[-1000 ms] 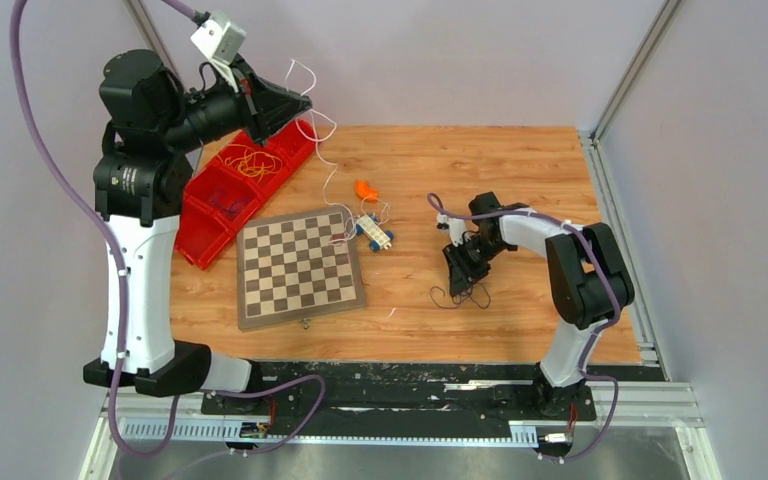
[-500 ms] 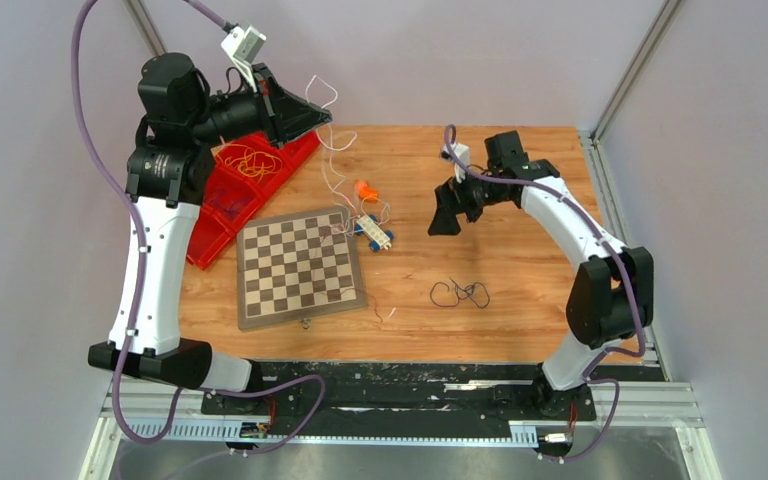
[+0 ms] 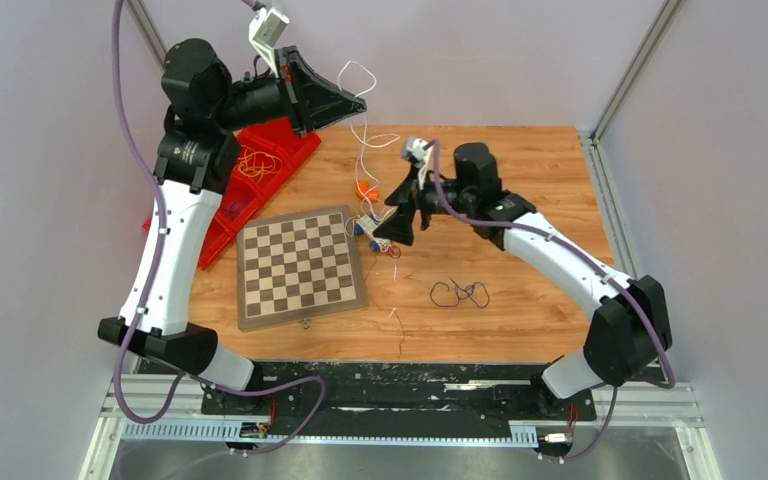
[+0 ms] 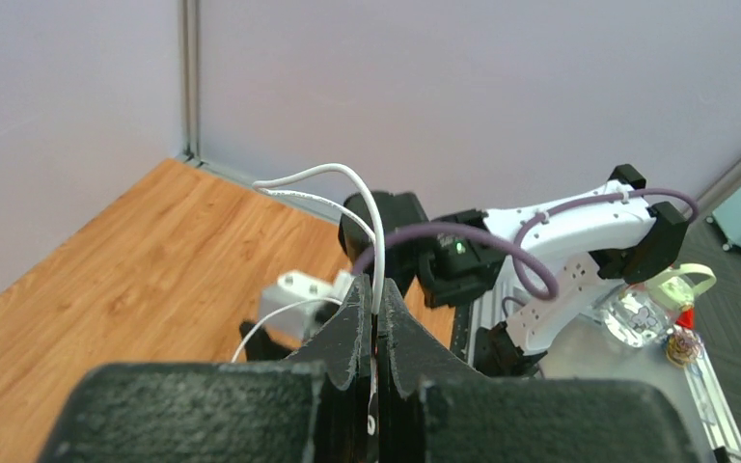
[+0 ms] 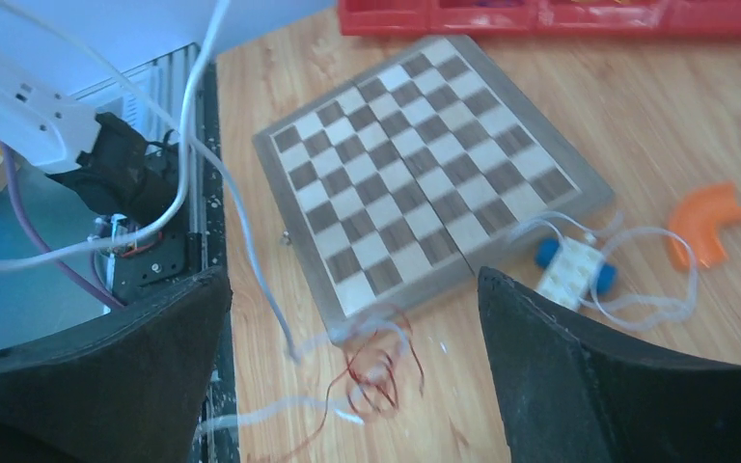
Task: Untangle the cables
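My left gripper (image 3: pixel 357 101) is raised above the table's far edge and is shut on a white cable (image 3: pixel 362 140), which loops over the tips and hangs down to a tangle by the chessboard's corner. In the left wrist view the white cable (image 4: pixel 365 207) runs between the closed fingertips of the left gripper (image 4: pixel 374 301). My right gripper (image 3: pixel 396 218) hovers open over that tangle. Between its wide fingers, the right gripper (image 5: pixel 352 280) frames a curly dark red cable (image 5: pixel 378 371) mixed with white strands (image 5: pixel 203 125). A black cable (image 3: pixel 460 293) lies loose on the wood.
A chessboard (image 3: pixel 300 265) lies left of centre. Red bins (image 3: pixel 222 205) at the far left hold orange cables (image 3: pixel 252 160). An orange curved piece (image 3: pixel 364 190) and a white-and-blue block (image 3: pixel 375 228) sit beside the tangle, wrapped by white strands.
My right gripper opened, left the black cable on the table, rose and swung left over the tangle. My left arm kept hold of the white cable and moved right.
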You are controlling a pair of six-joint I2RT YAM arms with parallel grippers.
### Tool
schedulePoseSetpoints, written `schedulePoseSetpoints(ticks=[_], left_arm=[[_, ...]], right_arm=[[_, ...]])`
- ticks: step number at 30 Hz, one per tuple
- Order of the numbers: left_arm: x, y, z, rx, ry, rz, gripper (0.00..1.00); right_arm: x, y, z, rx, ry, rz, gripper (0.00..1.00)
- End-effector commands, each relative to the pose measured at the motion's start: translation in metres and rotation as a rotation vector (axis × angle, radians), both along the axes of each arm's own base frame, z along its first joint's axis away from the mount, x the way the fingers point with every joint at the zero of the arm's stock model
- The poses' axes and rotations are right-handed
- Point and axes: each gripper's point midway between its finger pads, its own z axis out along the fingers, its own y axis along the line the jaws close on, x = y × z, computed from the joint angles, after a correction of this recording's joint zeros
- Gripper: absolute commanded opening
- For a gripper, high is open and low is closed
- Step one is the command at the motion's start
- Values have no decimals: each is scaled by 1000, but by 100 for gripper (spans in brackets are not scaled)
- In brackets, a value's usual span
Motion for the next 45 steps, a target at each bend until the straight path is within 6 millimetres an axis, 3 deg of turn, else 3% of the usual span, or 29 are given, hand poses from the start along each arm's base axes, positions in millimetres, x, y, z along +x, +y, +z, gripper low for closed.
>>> schedulePoseSetpoints(ticks=[1,3,5,7,9,13,15,20,22,25,30,35,40,45], left_arm=[[-4,-8,15,-26,-49,-41,0],[1,-10,14,-24,-46,-47,0],[4,-12,15,-22,-46,-51,0],[8,-13,19,-21,-65,-49,0],[3,-9,34,-35,-108,-39,0],[-12,8,71,-98,-189,2,0],[-8,24,86,-123,-204,78,0],[19,76,108,-172,-229,345,0],[34,96,106,-169,-214,435,0],[59,123,85,-128,-143,556,0],[94,186,29,-18,-59,787,0],[102,245,-14,46,55,926,0],[100,276,-40,119,97,980,0],[98,315,-56,167,96,1065,0]], right_arm=[[-4,47,4,87,-113,67,94],[-13,57,-18,82,-90,108,85],[-20,65,-40,67,-60,130,67],[-14,69,-68,12,-52,98,44],[1,64,-96,-57,-46,23,33],[27,33,-148,-186,39,-75,25],[37,11,-169,-253,69,-122,22],[48,-42,-198,-368,124,-204,22],[46,-56,-206,-397,149,-216,27],[42,-68,-208,-433,162,-221,34],[61,-92,-181,-446,116,-296,42],[80,-124,-154,-419,141,-362,55],[76,-141,-139,-397,189,-357,75],[63,-145,-125,-385,195,-350,85]])
